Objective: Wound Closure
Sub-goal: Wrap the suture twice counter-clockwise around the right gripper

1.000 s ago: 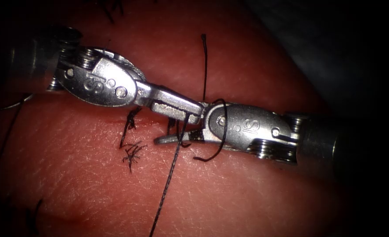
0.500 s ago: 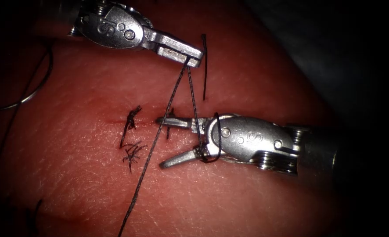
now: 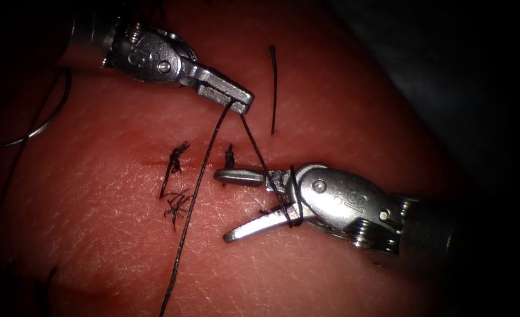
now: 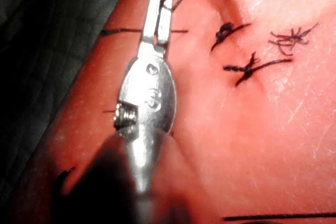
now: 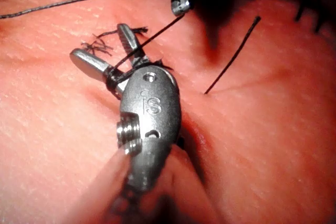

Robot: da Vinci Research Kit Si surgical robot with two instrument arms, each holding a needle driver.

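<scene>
Black thread (image 3: 198, 176) clamped in left gripper (image 3: 242, 103); right gripper (image 3: 228, 205) agape, thread looped round its base. Two knots (image 3: 178, 154) tied across cut; needle at left edge; knot unfinished.

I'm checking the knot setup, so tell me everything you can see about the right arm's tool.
The right tool is shiny metal on a dark shaft coming in from the right, with a rounded, stamped wrist. Its two slim jaws stand open in a V over the tissue, the upper one lying along the cut. They hold nothing. Dark thread is looped around the base of the jaws and runs up to the left tool, which grips it.
</scene>
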